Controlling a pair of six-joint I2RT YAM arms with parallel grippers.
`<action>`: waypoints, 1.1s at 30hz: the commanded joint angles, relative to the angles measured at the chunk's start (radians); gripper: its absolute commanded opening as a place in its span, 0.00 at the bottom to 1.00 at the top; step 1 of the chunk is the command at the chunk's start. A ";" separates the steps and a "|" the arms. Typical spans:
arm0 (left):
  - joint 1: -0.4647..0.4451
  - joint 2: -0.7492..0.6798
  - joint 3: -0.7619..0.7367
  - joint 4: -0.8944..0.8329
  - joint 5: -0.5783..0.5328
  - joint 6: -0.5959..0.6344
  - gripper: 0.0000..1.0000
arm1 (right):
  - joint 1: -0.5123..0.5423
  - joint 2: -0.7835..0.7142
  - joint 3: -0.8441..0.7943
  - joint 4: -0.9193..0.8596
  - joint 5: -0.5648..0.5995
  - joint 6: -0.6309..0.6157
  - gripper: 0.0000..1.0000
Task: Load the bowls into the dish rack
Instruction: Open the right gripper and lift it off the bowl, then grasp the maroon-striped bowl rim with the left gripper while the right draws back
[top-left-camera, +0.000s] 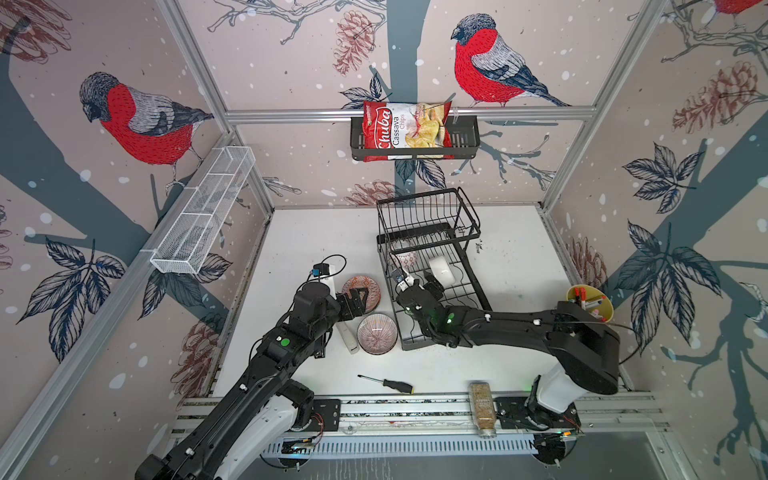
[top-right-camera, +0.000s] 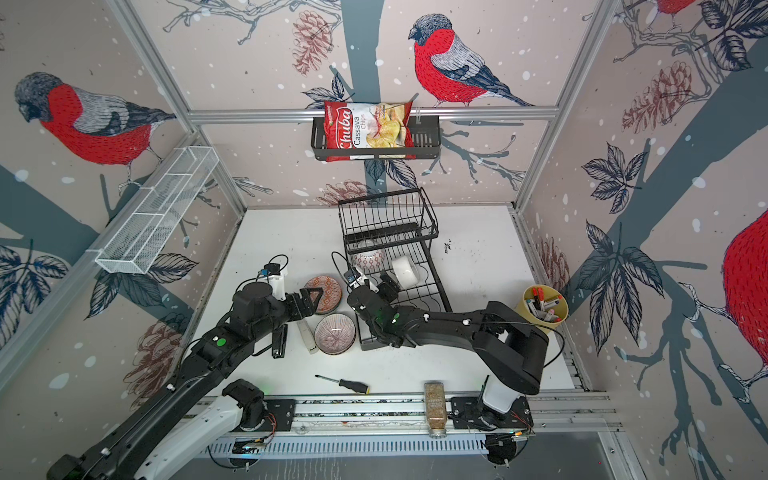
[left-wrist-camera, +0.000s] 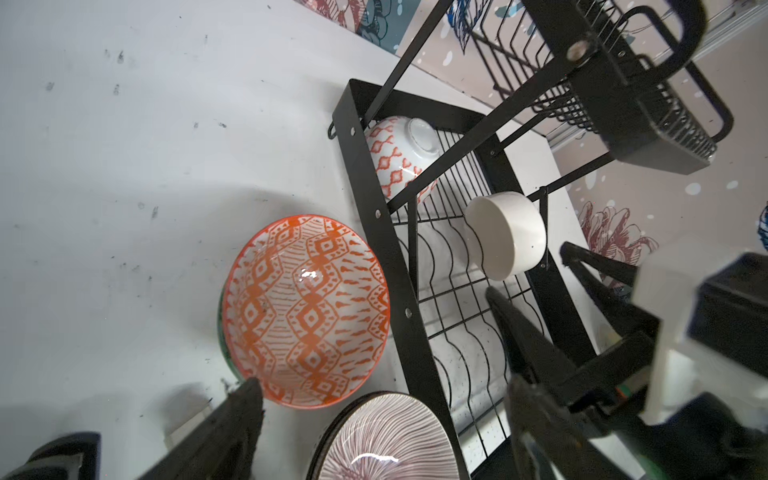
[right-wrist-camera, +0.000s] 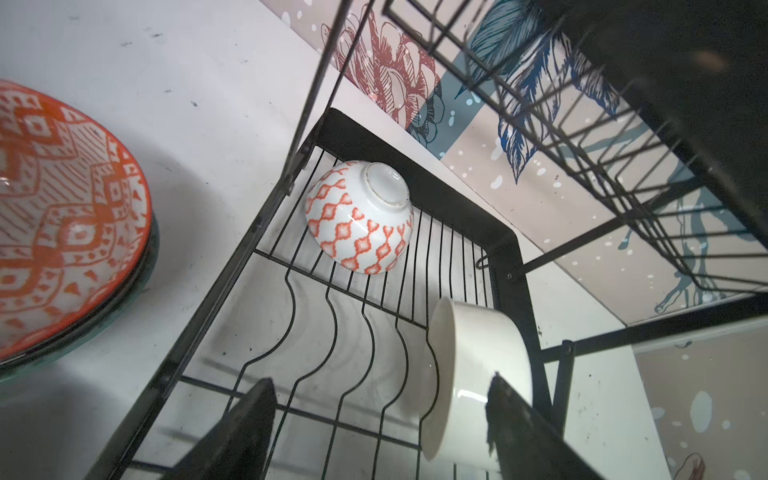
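Two bowls are in the dish rack (left-wrist-camera: 392, 262): a white bowl (left-wrist-camera: 505, 235) on its side and a diamond bowl (right-wrist-camera: 359, 216) upside down at the far left. An orange bowl (left-wrist-camera: 305, 309) and a striped bowl (top-left-camera: 377, 333) wait on the table (top-left-camera: 519, 270), left of it. The left gripper (left-wrist-camera: 372, 336) and right gripper (right-wrist-camera: 380, 378) are spread and empty.

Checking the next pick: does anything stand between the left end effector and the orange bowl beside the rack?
Nothing visible does. The open left end effector hovers over the orange bowl; the striped bowl lies beside it, not between.
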 joint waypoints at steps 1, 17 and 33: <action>0.001 0.003 0.013 -0.046 -0.016 0.003 0.90 | 0.007 -0.058 -0.010 -0.086 -0.023 0.115 0.80; -0.089 0.056 0.032 -0.170 -0.067 -0.088 0.84 | -0.090 -0.314 -0.023 -0.296 -0.245 0.462 0.80; -0.338 0.093 0.028 -0.296 -0.228 -0.264 0.78 | -0.191 -0.364 -0.005 -0.398 -0.263 0.574 0.80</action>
